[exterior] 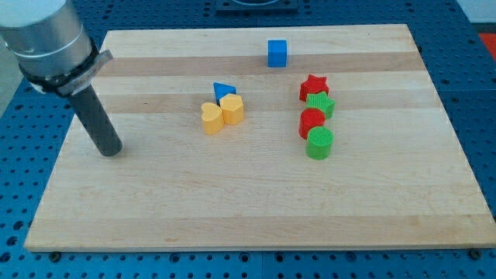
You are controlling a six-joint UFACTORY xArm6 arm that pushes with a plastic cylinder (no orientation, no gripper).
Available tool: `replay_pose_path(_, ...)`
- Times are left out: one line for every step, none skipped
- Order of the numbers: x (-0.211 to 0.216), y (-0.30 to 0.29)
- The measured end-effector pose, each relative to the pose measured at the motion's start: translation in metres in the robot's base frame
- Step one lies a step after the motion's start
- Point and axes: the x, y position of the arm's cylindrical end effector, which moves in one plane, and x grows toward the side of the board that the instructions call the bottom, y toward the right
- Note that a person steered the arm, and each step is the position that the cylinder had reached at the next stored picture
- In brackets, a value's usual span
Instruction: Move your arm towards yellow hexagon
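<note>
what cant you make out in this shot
- Blue triangle: its lower part is hidden behind the yellow hexagon and yellow heart.
- Red block under the green star: partly covered by the green cylinder, so its shape is unclear.
- Arm above my tip: cut off by the view's top and left edges.
- Dark thing at the view's top edge: cut off, cannot be identified.

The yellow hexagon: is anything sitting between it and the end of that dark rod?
Yes: in the camera view the yellow heart lies between my tip and the yellow hexagon, touching the hexagon's left side. Otherwise bare board.
</note>
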Motion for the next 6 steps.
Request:
replay_pose_path(0.002,0.0)
replay_pose_path(0.009,0.011)
replay_pose_path(0.016,0.072)
replay_pose_path(0.014,0.102)
replay_pose_path(-0.003,0.123)
replay_pose_path(-0.014,0.124)
